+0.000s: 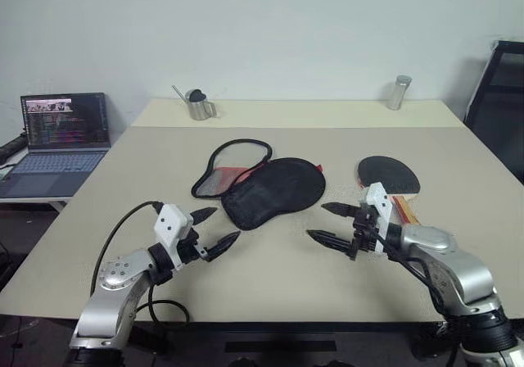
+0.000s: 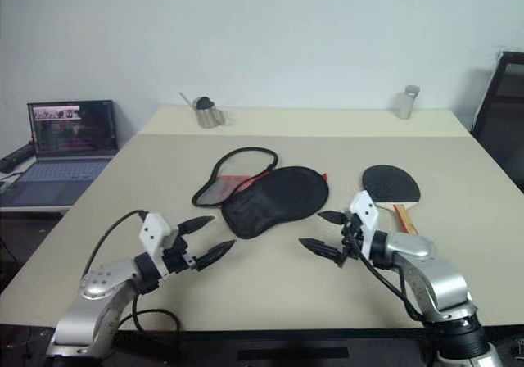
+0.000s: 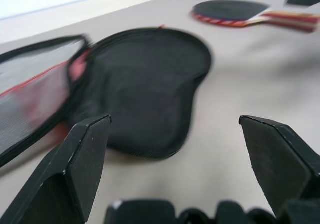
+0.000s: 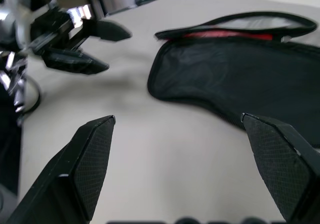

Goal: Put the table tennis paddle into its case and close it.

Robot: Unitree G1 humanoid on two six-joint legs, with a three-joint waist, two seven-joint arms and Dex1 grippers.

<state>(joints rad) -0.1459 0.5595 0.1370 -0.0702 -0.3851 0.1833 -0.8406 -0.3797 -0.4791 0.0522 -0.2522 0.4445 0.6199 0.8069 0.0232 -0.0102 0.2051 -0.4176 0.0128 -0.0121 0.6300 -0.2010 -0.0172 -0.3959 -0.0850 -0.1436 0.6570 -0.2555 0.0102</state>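
Note:
The black case (image 1: 274,190) lies unzipped in the middle of the table, its mesh flap with red lining (image 1: 230,169) folded back toward the left. The table tennis paddle (image 1: 388,175) lies flat to the case's right, black face up, its striped handle (image 1: 404,209) pointing toward me. My left gripper (image 1: 211,229) hovers open near the table's front, short of the case's near end. My right gripper (image 1: 330,223) is open too, in front of the case and just left of the paddle's handle. Neither holds anything. The left wrist view shows the case (image 3: 145,89) and the paddle (image 3: 235,11).
A metal cup with a handle (image 1: 196,105) and a metal cylinder (image 1: 399,92) stand at the table's far edge (image 1: 295,101). An open laptop (image 1: 61,142) sits on a lower surface to the left. A dark chair (image 1: 501,105) stands at the right.

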